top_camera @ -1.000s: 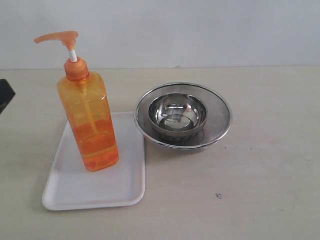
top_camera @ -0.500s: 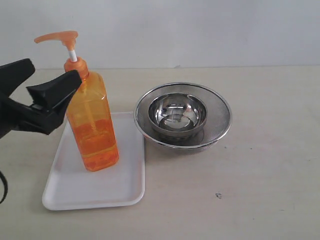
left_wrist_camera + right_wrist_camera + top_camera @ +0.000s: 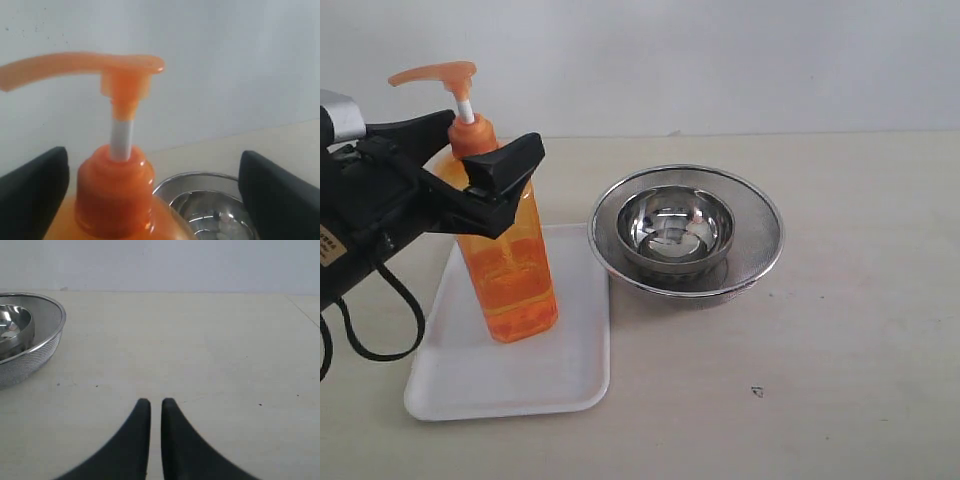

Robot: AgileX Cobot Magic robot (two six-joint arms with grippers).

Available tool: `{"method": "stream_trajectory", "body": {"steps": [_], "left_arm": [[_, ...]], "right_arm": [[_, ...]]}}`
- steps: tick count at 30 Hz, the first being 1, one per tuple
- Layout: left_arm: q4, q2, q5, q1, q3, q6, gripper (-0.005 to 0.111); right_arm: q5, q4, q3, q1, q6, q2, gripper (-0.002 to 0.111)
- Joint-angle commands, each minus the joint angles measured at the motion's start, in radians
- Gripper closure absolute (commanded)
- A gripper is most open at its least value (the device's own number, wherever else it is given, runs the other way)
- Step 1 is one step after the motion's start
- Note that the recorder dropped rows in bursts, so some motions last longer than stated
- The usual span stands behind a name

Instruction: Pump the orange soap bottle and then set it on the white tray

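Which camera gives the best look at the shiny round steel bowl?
The exterior view: the shiny round steel bowl shows whole, sitting inside a wider steel mesh basket. The left wrist view catches only part, behind the translucent orange plastic pump bottle; the right wrist view, only a cut-off side.

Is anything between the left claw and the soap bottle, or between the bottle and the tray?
Nothing visible. The open left claw straddles the neck of the soap bottle, which stands on the tray.
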Motion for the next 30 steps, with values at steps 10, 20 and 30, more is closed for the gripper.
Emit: {"method": "stream_trajectory", "body": {"steps": [10,20,30], "left_arm": [[-0.057,0.007,0.015,0.001,-0.010,0.103,0.098],[-0.057,-0.001,-0.020,0.006,-0.010,0.126,0.102],[0.221,-0.103,-0.008,0.158,-0.011,-0.085,0.102]], "right_arm": [[-0.004,-0.006,0.000,-0.003,-0.003,-0.005,0.103],[-0.004,-0.006,0.000,-0.003,-0.003,-0.005,0.103],[-0.004,-0.006,0.000,-0.003,-0.003,-0.005,0.103]]}}
